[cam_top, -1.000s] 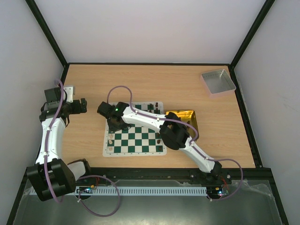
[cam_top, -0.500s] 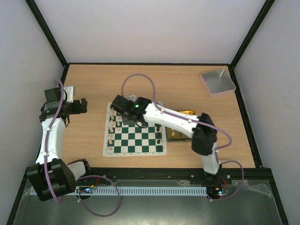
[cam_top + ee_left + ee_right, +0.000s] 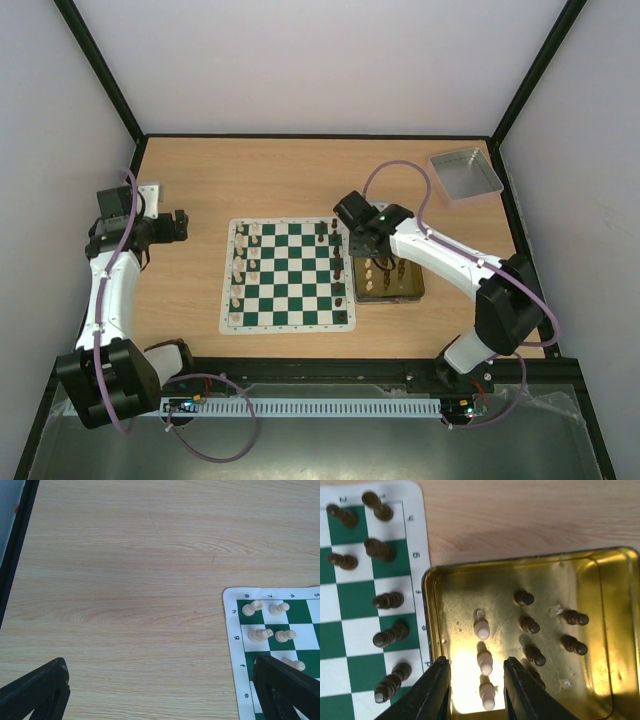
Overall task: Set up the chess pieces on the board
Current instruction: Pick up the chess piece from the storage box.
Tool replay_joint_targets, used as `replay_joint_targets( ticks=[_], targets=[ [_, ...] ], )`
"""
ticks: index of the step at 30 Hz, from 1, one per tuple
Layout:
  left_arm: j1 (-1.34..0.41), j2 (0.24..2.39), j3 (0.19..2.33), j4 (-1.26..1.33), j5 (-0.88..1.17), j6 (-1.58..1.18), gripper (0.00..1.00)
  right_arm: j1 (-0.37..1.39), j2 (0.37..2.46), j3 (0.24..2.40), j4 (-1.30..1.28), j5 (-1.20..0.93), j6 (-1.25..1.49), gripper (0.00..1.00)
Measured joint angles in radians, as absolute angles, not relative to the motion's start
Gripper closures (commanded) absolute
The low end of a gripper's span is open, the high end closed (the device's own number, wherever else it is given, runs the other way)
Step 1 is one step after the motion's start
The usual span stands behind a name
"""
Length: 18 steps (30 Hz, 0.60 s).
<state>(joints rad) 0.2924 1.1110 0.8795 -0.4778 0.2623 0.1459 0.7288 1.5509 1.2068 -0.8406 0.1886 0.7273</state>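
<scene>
The green and white board [image 3: 290,326] lies mid-table. Cream chess pieces [image 3: 240,265] stand along its left side and dark ones [image 3: 338,265] along its right. My right gripper [image 3: 362,245] is open and empty, hovering over the left part of the gold tray [image 3: 421,282]. In the right wrist view the gripper [image 3: 476,685] straddles a row of three cream pawns [image 3: 485,662], without touching them. Several dark pieces [image 3: 530,625] stand to their right. My left gripper [image 3: 180,225] is open and empty over bare wood left of the board; the left wrist view [image 3: 160,700] shows cream pieces [image 3: 257,635] near its right finger.
A grey metal tray [image 3: 465,173] sits at the back right corner. The gold tray's left rim [image 3: 427,630] lies against the board's right border [image 3: 415,540]. Black frame rails bound the table.
My right arm swung from the cream side of the board rightwards across it to above the gold tray. The left arm has not moved.
</scene>
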Motion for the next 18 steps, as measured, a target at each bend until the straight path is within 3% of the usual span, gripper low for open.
replay_joint_targets(
  ticks=[18],
  targets=[
    [0.273, 1.123, 0.879, -0.481, 0.287, 0.149, 0.01, 0.595, 1.613, 1.076, -0.688, -0.001, 0.658, 0.73]
  ],
)
